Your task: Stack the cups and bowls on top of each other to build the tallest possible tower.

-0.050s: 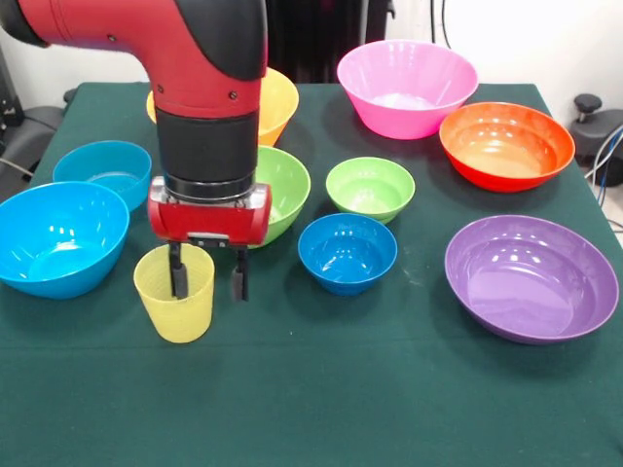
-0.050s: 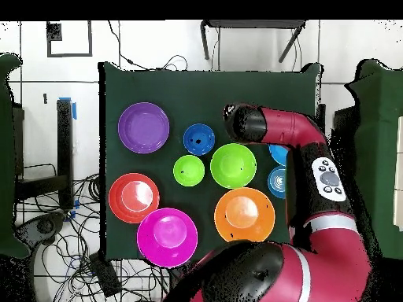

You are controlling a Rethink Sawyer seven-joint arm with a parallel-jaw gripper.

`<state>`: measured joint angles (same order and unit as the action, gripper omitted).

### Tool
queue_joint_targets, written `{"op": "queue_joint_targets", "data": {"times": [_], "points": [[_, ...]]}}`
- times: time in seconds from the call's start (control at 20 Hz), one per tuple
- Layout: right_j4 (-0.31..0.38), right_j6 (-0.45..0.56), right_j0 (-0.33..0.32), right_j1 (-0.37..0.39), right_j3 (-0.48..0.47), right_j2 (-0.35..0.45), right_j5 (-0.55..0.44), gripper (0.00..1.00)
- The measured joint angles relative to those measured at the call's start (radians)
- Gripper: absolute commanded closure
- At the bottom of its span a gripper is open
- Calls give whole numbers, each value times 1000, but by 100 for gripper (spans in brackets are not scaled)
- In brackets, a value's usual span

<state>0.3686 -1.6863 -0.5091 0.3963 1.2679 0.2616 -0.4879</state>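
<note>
- Front view: my gripper (image 1: 208,271) hangs over the yellow cup (image 1: 176,292), one finger inside the cup's mouth, the other outside its wall on the side of the small blue bowl (image 1: 348,253). Jaws straddle the rim w/ a gap showing, so released, not clamped yet.
- Cup stands upright on the green table (image 1: 389,399), mouth up, long axis vertical, near the table's front edge. Beside it: big blue bowl (image 1: 58,236) and lime bowl (image 1: 280,190) just behind my wrist.
- Nothing stacked yet: pink bowl (image 1: 407,86), red-orange bowl (image 1: 506,144), purple bowl (image 1: 531,275), small green bowl (image 1: 370,188) all sit apart, mouths up. No tower so far.
- Step, as I judge it: the first pick, a rim grab on the cup. Next move needs the jaws closed on the wall, then a straight lift so the cup doesn't tip; thin plastic may flex or slip.
- Overhead view: my arm (image 2: 271,126) covers the cup and gripper, can't see either. Bowls spread over the table: purple bowl (image 2: 143,127), lime bowl (image 2: 233,165), orange bowl (image 2: 245,214), pink bowl (image 2: 167,237), all separate.
</note>
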Motion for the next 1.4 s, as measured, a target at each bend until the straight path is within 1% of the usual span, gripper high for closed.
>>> {"op": "queue_joint_targets", "data": {"times": [0.55, 0.8, 0.95, 1.05, 1.4], "points": [[13, 0, -19, -40, 32, 18, 1, 0], [56, 0, -20, -44, 51, 18, 4, 0], [70, 0, -21, -45, 55, 18, 11, 0], [85, 0, -21, -46, 57, 15, 29, 0], [94, 0, -23, -46, 58, 7, 84, 0]]}}
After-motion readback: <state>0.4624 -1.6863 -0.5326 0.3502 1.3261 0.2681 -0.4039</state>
